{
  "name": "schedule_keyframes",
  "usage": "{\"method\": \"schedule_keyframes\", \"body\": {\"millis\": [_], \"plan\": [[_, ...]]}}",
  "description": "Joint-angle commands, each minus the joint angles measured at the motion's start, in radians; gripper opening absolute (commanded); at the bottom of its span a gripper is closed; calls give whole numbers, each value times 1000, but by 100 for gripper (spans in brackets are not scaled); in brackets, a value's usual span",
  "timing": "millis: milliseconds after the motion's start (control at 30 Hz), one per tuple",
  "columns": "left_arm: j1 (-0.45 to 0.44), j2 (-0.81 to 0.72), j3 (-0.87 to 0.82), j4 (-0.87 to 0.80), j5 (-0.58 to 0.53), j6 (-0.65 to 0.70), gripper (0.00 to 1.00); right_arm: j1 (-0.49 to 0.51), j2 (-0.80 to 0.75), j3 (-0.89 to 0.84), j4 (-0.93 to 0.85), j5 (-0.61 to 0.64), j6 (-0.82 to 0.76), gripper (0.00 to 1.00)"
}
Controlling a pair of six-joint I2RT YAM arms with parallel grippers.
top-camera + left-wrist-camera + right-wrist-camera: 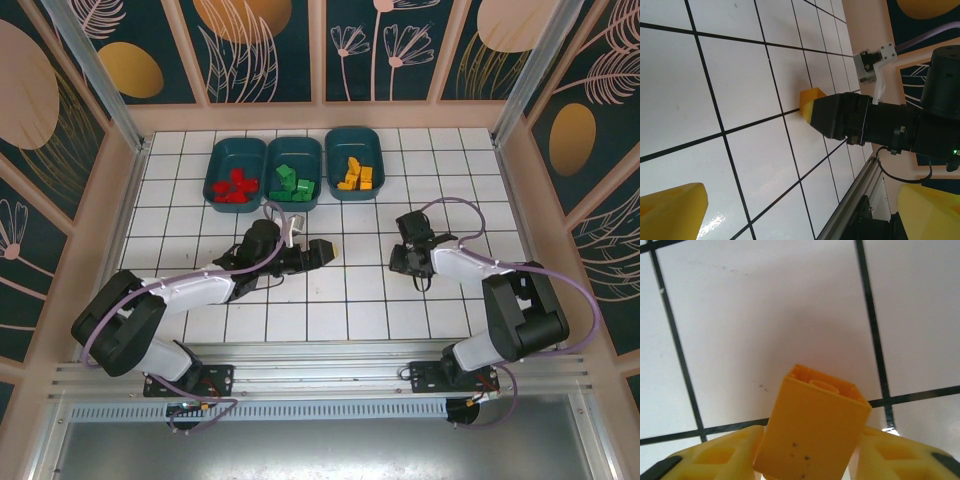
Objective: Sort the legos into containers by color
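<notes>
Bins, top view: left bin holds red legos, middle bin green legos, right bin yellow-orange legos, all far-centre on table. Left gripper and right gripper face each other mid-table.

Left wrist: jaws wide apart, nothing btwn.

Right wrist: jaws clamped on one yellow-orange brick, over the tiles.

Est.: sorting nearly complete. Left to do: deliver held brick to right bin.

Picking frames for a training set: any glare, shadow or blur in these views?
Top external: evenly lit, sharp, faint shadows beside the arms on the table. Left wrist: its own fingers are blurred at the bottom corners, glare on the tile next to one. Right wrist: the yellow-orange lego is in focus, a soft shadow on the tile behind it, a small glint lower right.
</notes>
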Motion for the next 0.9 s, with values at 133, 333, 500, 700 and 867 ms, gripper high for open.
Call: {"method": "schedule_keyframes", "body": {"millis": [133,333,500,700,867], "plan": [[-1,-69,10,-75,-66,35,97,4,36,48,22,71,0,21],[5,-156,43,-227,-192,88,97,51,21,164,21,90,-25,20],[153,-280,39,-339,-295,57,98,55,141,370,78,72,-79,19],[395,-429,-44,-439,-300,18,99,26,421,697,107,38,-159,20],[430,-505,-55,-526,-326,43,98,19,610,975,26,24,-185,38]]}}
